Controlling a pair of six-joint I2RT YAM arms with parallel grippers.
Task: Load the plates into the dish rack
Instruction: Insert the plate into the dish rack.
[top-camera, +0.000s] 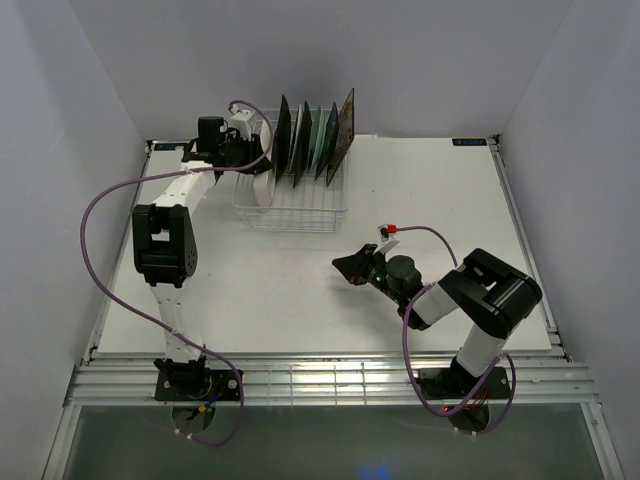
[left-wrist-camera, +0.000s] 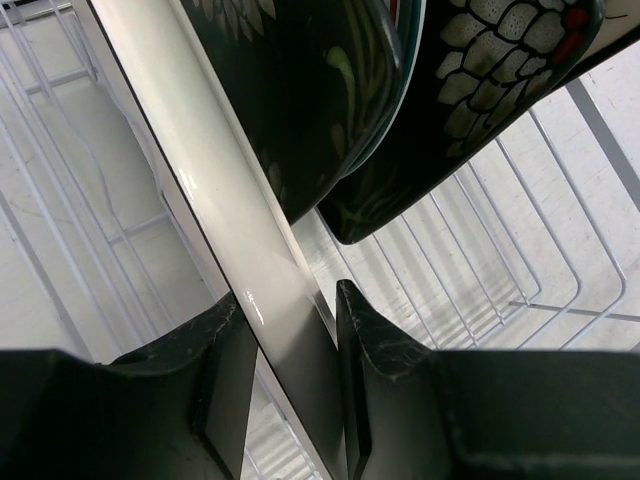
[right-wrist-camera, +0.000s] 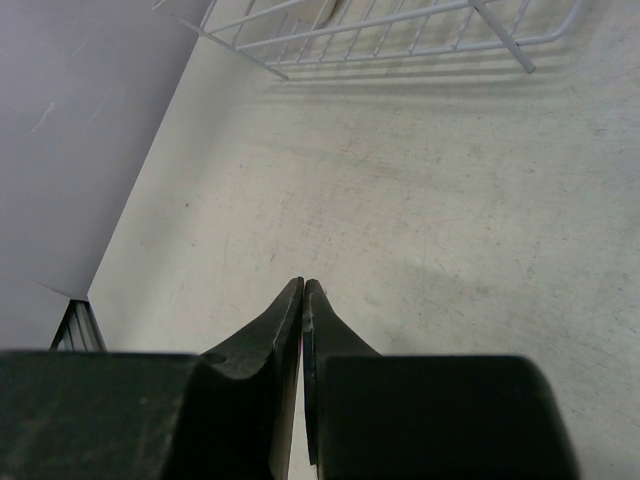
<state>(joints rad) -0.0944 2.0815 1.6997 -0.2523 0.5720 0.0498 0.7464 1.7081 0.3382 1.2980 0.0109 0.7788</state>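
On the far left my left arm reaches to the far-left corner of the table (top-camera: 430, 190), its purple cable (top-camera: 97, 215) looping wide toward the left wall. The left gripper (top-camera: 248, 152) sits at the left end of the dish rack (top-camera: 300, 212). In the left wrist view its fingers (left-wrist-camera: 225, 370) straddle the rim of the white rectangular plate (left-wrist-camera: 215, 170), one against each face, so I read it as pinching that plate. The plate stands on edge inside the rack, at its left end.

Crowding it just to the right is a dark floral plate (left-wrist-camera: 300, 110), with a second dark floral plate (left-wrist-camera: 480, 90) beyond that, both upright in the wires and hanging over my fingertips. From above, the row of plates (top-camera: 315, 140) fills the far half of the rack. The near half shows mostly wire.

Further right, well apart from the rack, the right gripper (top-camera: 345, 264) hovers low over bare table, pointing left. Its fingers (right-wrist-camera: 285, 320) are pressed together with nothing between them, and the rack's near side is plainly visible ahead.
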